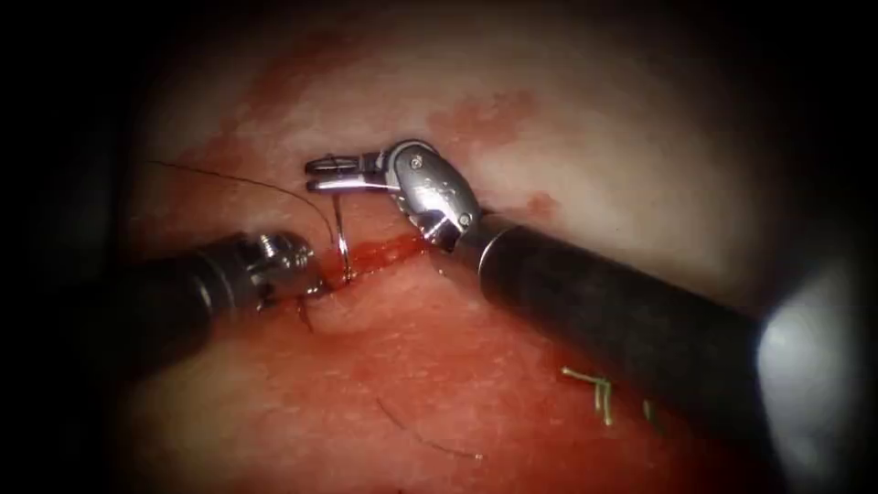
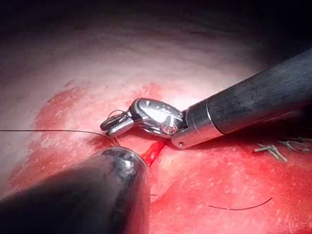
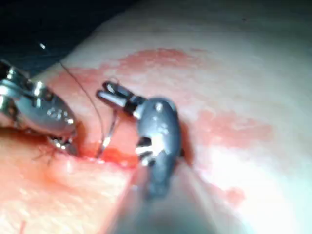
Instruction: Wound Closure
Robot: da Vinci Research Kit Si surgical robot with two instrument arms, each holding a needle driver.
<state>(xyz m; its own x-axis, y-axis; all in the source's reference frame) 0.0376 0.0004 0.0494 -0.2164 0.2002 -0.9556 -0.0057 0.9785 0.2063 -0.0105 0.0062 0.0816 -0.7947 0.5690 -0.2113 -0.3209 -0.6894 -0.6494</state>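
The tissue [image 1: 512,366] is pale, stained with red fluid [image 1: 476,119], and its cut [image 1: 380,254] runs as a wet red slit. The right tool [image 1: 320,174] clamps its jaws on the upper end of the needle [image 1: 341,240], a thin steel curve standing upright with its lower part sunk into the cut. The left tool [image 1: 306,274] presses at the cut's left end; whether its jaws are apart I cannot tell. Dark thread [image 1: 238,180] trails leftward.

Dark vignetted edges; central glare on tissue [image 1: 585,137]; blurred foreground shafts
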